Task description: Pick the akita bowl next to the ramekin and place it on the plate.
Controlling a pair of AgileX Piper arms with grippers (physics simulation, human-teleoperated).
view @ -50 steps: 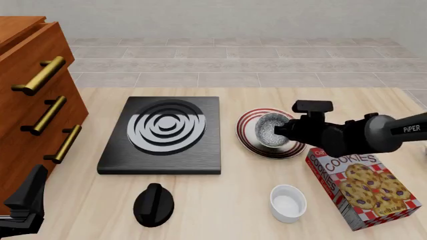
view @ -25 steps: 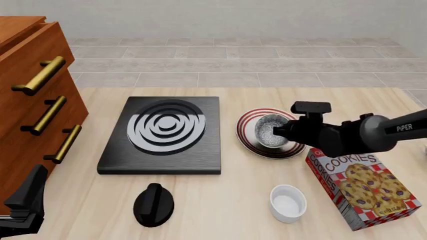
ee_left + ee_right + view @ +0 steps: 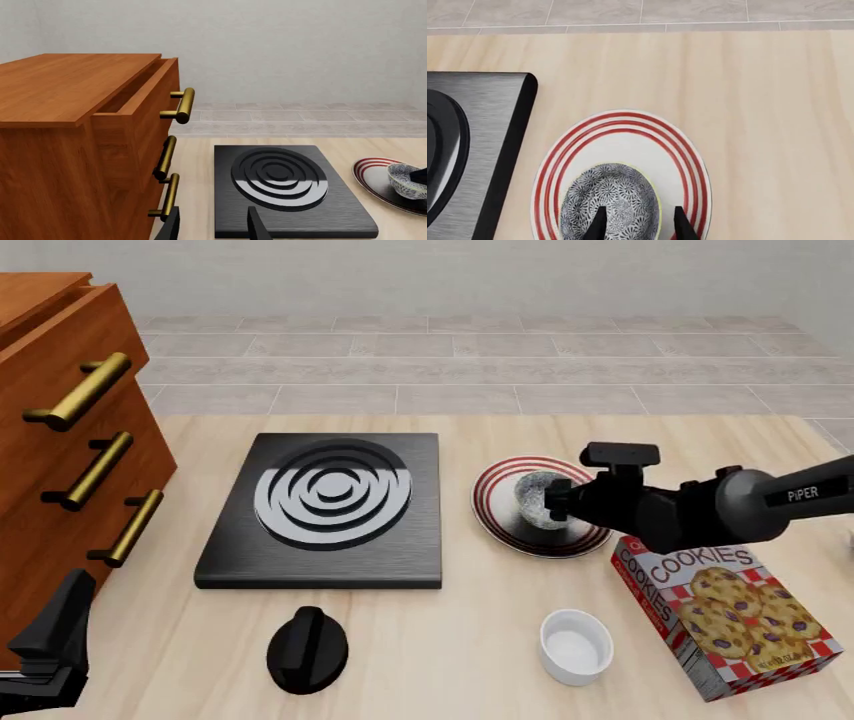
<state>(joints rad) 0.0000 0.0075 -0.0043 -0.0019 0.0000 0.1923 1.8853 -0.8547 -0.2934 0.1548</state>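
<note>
From the front, the akita bowl (image 3: 539,497) sits on the plate (image 3: 507,520), tipped so its speckled outside faces the camera, with the right hand (image 3: 563,502) pressed against its right side; how its fingers stand is hidden by the arm's own bulk. The ramekin (image 3: 575,644) stands well nearer the camera on the desk (image 3: 441,640), just left of a cookie box (image 3: 727,612). A black stove burner (image 3: 327,508) lies left of the plate, a black knob (image 3: 308,647) in front of it, and a wooden drawer cabinet (image 3: 67,440) at the far left, where the left hand (image 3: 51,650) shows only as a dark shape by the frame's corner. The left wrist view shows that hand's two fingertips (image 3: 172,226) parted with nothing between them, hanging before the burner (image 3: 280,185) and cabinet (image 3: 80,140), with the bowl (image 3: 405,180) on the plate (image 3: 372,172) at the edge. The right wrist view looks down on the red-ringed plate (image 3: 690,165) and shows what the front cannot: the right hand's fingertips (image 3: 679,226) slightly apart over the patterned bowl (image 3: 610,200); whether they grip it I cannot tell.
</note>
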